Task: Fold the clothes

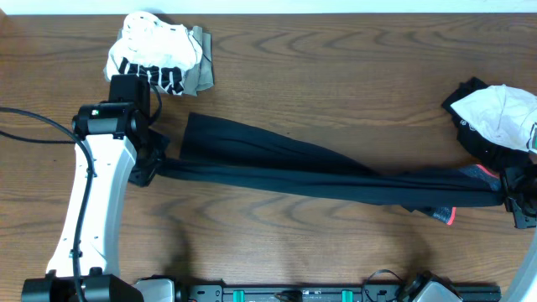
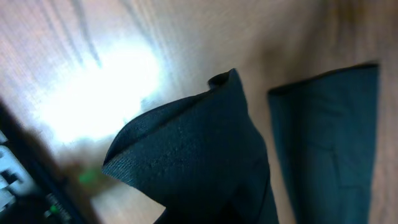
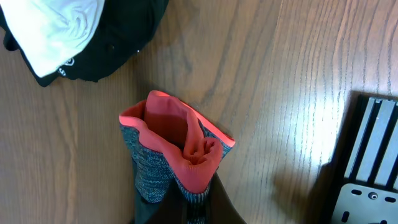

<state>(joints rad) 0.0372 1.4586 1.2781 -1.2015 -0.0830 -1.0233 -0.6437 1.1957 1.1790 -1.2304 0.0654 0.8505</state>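
The left gripper [image 1: 153, 166] is clamped tight on one leg hem [image 2: 186, 155] of the black trousers [image 1: 319, 174], and the right gripper [image 1: 513, 197] is pinched closed on their grey, red-edged waistband [image 3: 177, 158]. Between them the trousers are held stretched above the table [image 1: 336, 75], long axis running arm to arm. The free hem [image 2: 329, 137] lies just beside the held one, nearer the left arm. Folding probably means carrying one end toward the other. A white printed top [image 1: 155, 59] lies beyond the trousers' hem end.

Bright, even light; white glare on the table [image 2: 99, 87]; left-wrist blur.
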